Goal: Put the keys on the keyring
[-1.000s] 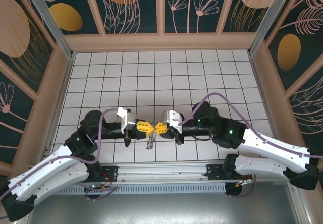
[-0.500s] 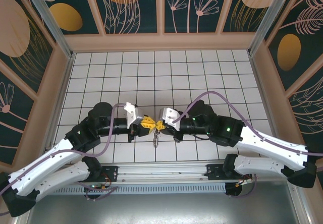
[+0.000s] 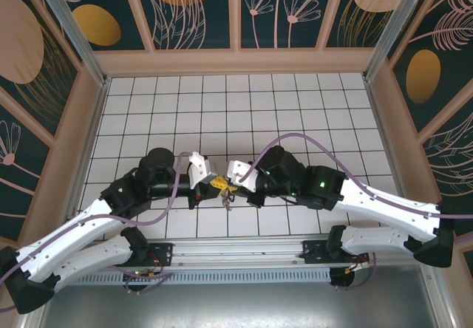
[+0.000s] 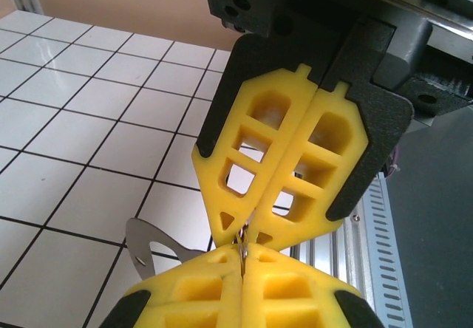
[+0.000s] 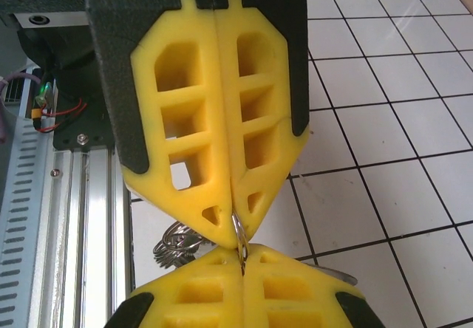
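Left end effector (image 3: 215, 183) meets right end effector (image 3: 231, 188), both clamped.

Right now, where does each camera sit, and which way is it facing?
Top external: above and behind the arm bases, looking down on the white tiled table; both arms show, left tool and right tool tip to tip.
Left wrist: on the left arm, looking past its own yellow fingers at the right tool and a flat silver metal key.
Right wrist: on the right arm, facing the left tool and the aluminium base rail.
Shared: both wrist views show both shut tools pinching one thin silver metal ring.
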You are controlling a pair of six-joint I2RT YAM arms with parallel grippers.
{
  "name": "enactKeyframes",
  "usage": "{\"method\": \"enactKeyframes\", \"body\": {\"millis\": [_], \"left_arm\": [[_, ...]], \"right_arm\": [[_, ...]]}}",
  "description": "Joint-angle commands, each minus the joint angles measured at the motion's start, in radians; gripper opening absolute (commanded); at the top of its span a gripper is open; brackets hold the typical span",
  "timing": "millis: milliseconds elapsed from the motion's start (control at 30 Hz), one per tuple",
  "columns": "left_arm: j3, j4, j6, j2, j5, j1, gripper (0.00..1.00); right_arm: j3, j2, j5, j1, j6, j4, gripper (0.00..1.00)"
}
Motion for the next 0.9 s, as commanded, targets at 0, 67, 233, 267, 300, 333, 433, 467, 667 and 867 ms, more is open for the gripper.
{"method": "enactKeyframes", "body": {"millis": [0, 67, 233, 267, 300, 333, 433, 467, 667, 867], "left_arm": [[-0.019, 0.123, -0.045, -0.043, 0.090, -0.011, 0.00], [-0.047, 0.204, -0.075, -0.073, 0.116, -0.011, 0.00], [-0.140, 0.466, -0.195, -0.136, 0.179, -0.011, 0.00], [-0.152, 0.501, -0.212, -0.141, 0.185, -0.011, 0.00], [-0.161, 0.522, -0.223, -0.143, 0.188, -0.011, 0.00], [-0.166, 0.534, -0.231, -0.147, 0.191, -0.011, 0.00], [-0.177, 0.554, -0.246, -0.159, 0.197, -0.011, 0.00], [-0.179, 0.559, -0.252, -0.165, 0.198, -0.010, 0.00], [-0.196, 0.593, -0.277, -0.188, 0.205, -0.011, 0.00], [-0.216, 0.629, -0.298, -0.178, 0.212, -0.010, 0.00]], "right_arm": [[-0.008, -0.037, 0.008, 0.006, 0.007, 0.124, 0.00], [-0.040, -0.054, -0.011, 0.006, 0.026, 0.157, 0.03], [-0.123, -0.104, -0.064, 0.006, 0.061, 0.267, 0.15], [-0.132, -0.113, -0.082, 0.007, 0.068, 0.285, 0.17], [-0.142, -0.120, -0.093, 0.006, 0.071, 0.301, 0.19], [-0.149, -0.128, -0.102, 0.007, 0.073, 0.311, 0.21], [-0.159, -0.137, -0.118, 0.006, 0.076, 0.326, 0.23], [-0.159, -0.138, -0.119, 0.006, 0.076, 0.327, 0.24], [-0.176, -0.149, -0.140, 0.006, 0.083, 0.354, 0.21], [-0.186, -0.181, -0.164, 0.006, 0.076, 0.373, 0.07]]}}
